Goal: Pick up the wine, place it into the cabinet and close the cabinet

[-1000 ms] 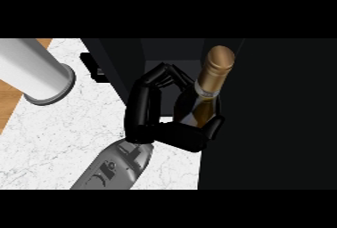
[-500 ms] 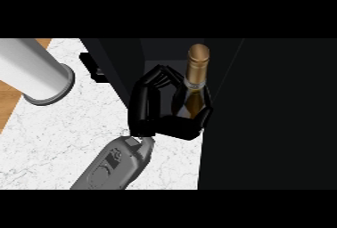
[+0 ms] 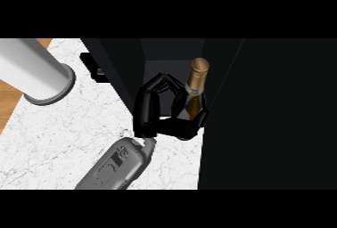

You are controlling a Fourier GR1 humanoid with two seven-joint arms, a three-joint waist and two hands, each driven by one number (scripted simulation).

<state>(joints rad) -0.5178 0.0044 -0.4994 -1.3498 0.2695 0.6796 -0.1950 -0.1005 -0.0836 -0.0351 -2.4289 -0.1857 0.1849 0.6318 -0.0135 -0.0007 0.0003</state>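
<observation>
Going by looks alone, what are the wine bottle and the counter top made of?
Wine bottle: probably golden-yellow glass, with a matte gold-brown foil-like cap on the neck; much of the body is hidden by the hand. Counter top: looks like polished white marble or similar stone, judging by the fine grey veining.

There is one view only, from the robot's head, looking steeply down and close in. The white marbled counter [image 3: 59, 138] fills the lower left, with a strip of wood at the far left edge. A grey forearm [image 3: 115, 167] comes in from the lower edge, near the middle. The dark cabinet [image 3: 270, 116] takes up the whole right half and rises towards the camera, its open slot at top centre.
</observation>
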